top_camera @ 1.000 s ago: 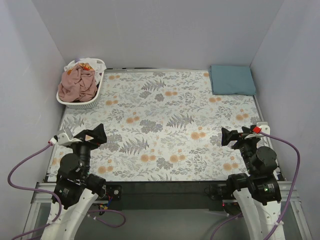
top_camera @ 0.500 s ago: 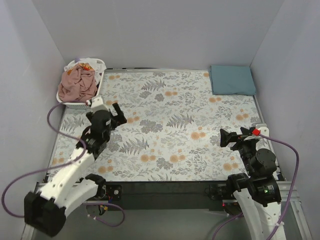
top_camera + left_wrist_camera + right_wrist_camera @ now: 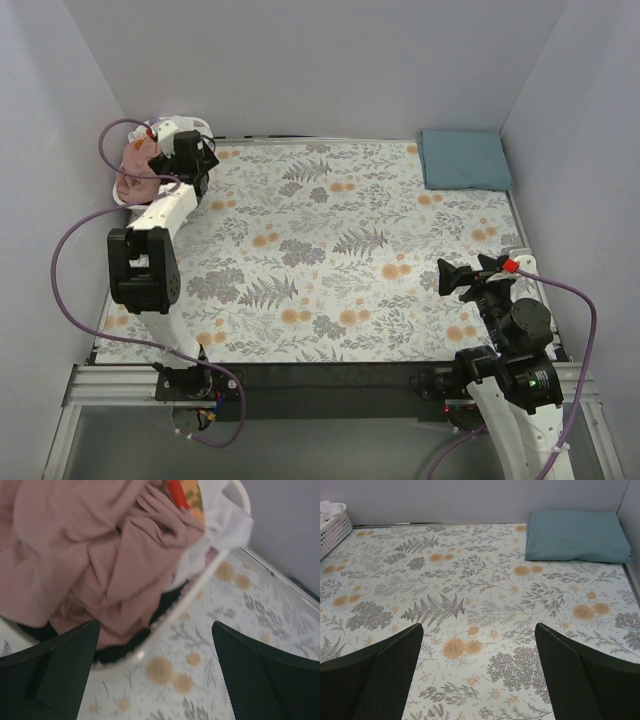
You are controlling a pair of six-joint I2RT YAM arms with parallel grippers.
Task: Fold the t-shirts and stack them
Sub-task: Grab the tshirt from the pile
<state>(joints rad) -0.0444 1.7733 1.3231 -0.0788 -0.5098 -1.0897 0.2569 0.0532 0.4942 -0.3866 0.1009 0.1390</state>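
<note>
We see two arms built alike: white shell links joined by round black motor housings. On the left arm [image 3: 165, 210] a left cable [image 3: 57, 262], purple and thin, hangs in loose loops from wrist to base. The right arm [image 3: 520, 325] carries a matching right cable [image 3: 594, 320] and a small red tag [image 3: 513, 263] by its wrist. Up close, the left fingers [image 3: 265, 680] are broad, dark wedges, and on the right fingers [image 3: 375, 685] we make out a fine dotted mesh texture.
</note>
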